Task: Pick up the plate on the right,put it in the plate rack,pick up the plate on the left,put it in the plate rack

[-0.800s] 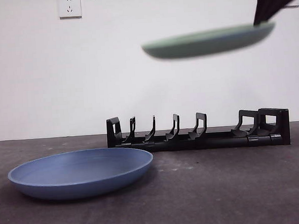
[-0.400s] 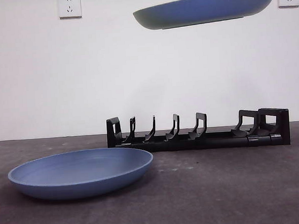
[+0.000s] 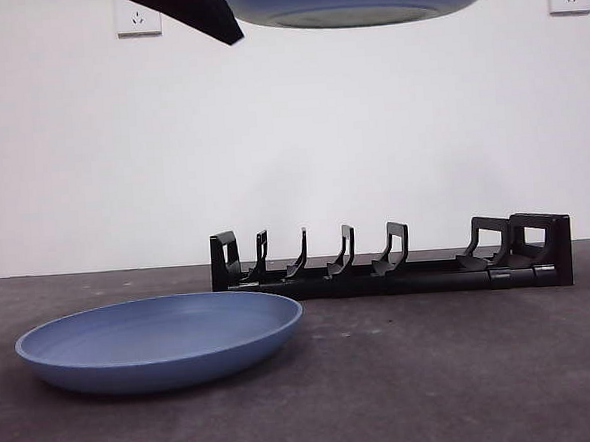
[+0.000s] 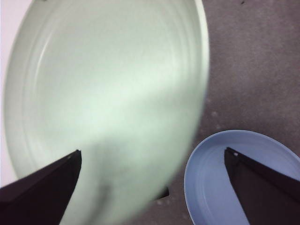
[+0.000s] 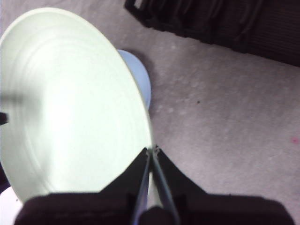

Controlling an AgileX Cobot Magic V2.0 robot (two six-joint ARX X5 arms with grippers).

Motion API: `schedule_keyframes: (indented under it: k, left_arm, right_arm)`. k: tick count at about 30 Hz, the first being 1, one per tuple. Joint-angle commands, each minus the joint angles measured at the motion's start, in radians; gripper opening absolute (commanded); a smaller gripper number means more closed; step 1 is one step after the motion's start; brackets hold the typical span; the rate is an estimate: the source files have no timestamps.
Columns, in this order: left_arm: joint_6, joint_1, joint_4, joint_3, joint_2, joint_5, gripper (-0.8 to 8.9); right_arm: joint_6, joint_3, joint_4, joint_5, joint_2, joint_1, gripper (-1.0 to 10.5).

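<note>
While my right gripper point(image 5: 151, 152) pinches the green plate's point(image 5: 70, 108) rim aloft | left gripper point(image 4: 152, 161) open beside it | step: carrying | next: left gripper closes on the rim, takes plate over.

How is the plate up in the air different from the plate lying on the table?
The raised plate is pale green inside; the table plate is blue. The raised plate hangs high above the plate rack, gripped at its rim by the right gripper with fingers shut, while the left gripper waits open beside it. The table plate lies flat in front of the rack's left end, touched by nothing. Both are round, shallow and plain.
</note>
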Motion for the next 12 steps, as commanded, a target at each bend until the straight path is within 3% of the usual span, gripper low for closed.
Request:
schedule_keyframes:
  k: [1, 8, 12]
  left_arm:
    - [0.01, -0.011, 0.006, 0.0, 0.005, -0.004, 6.38]
    - [0.006, -0.031, -0.006, 0.0, 0.005, -0.004, 2.33]
    - [0.006, -0.032, -0.012, 0.0, 0.005, -0.002, 1.25]
  right_arm:
    - [0.01, 0.003, 0.003, -0.007, -0.002, 0.013, -0.2]
    - [0.012, 0.003, -0.001, 0.03, -0.002, 0.013, -0.2]
    - [0.012, 0.003, 0.0, 0.031, -0.002, 0.013, -0.2]
